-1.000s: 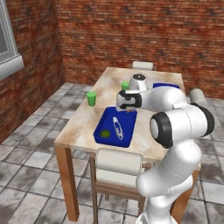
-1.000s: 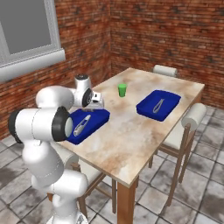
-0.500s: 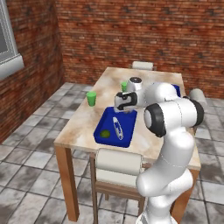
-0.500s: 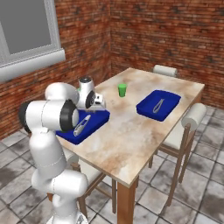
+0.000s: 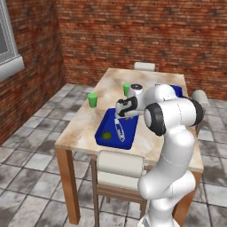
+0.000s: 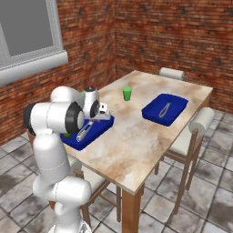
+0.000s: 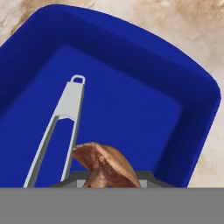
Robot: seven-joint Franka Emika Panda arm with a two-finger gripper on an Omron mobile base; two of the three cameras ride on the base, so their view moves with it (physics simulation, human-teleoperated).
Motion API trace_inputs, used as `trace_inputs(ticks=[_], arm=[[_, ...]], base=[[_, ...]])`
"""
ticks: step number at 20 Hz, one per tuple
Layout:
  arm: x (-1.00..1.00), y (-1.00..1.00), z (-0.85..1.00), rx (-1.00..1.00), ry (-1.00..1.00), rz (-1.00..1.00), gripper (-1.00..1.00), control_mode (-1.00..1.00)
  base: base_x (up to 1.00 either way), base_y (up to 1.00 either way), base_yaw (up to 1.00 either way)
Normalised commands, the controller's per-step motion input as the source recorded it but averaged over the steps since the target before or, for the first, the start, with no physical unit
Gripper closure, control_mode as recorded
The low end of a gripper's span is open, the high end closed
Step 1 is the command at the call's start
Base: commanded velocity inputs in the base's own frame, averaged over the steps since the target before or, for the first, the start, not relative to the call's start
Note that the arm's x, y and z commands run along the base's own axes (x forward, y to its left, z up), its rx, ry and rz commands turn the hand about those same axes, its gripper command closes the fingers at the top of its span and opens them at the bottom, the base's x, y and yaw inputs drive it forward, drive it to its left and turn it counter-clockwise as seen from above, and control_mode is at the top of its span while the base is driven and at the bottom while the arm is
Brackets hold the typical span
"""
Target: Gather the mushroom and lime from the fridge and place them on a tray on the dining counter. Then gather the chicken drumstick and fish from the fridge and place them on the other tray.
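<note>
A brown-capped mushroom (image 7: 106,165) sits between the fingers of my gripper (image 5: 119,115), which is shut on it. The gripper hangs just above the near blue tray (image 5: 129,142) on the dining counter (image 5: 82,129). In the hand view the tray's floor and rim (image 7: 194,127) lie below the mushroom. A dull yellow-green lime (image 5: 106,136) lies in the tray's front left part. Grey metal tongs (image 7: 61,124) lie along the tray floor beside it. The other tray (image 6: 176,108) rests further along the counter, with tongs (image 6: 164,109) in it.
Two green cups (image 5: 92,99) (image 5: 127,88) stand on the counter to the left of and beyond the near tray. A chair (image 5: 119,166) is tucked in at the near side, another (image 6: 195,127) at the right side, and a third (image 5: 145,66) at the far end. Brick walls surround the room.
My arm's elbow and upper links have straightened up and swung closer to the counter. The gripper has stayed shut on the mushroom over the near tray, moving down closer to it.
</note>
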Motion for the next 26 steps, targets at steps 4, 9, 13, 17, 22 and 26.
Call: trace_inputs(ticks=[4,9,13,17,22,26], arm=[[0.18,0.0,-0.41,0.0,0.01,0.0,1.0,-1.0],[0.15,0.0,-0.28,0.0,0.0,0.0,1.0,-1.0],[0.19,0.0,-0.04,0.0,0.0,0.0,1.0,-1.0],[0.1,0.0,-0.08,0.0,0.0,0.0,1.0,-1.0],[0.03,0.0,-0.08,0.0,0.0,0.0,1.0,-1.0],[0.0,0.0,-0.04,0.0,0.0,0.0,-1.0,-1.0]], base=[[0.0,0.0,0.0],[0.0,0.0,0.0],[0.0,0.0,0.0],[0.0,0.0,0.0],[0.0,0.0,0.0],[0.0,0.0,0.0]])
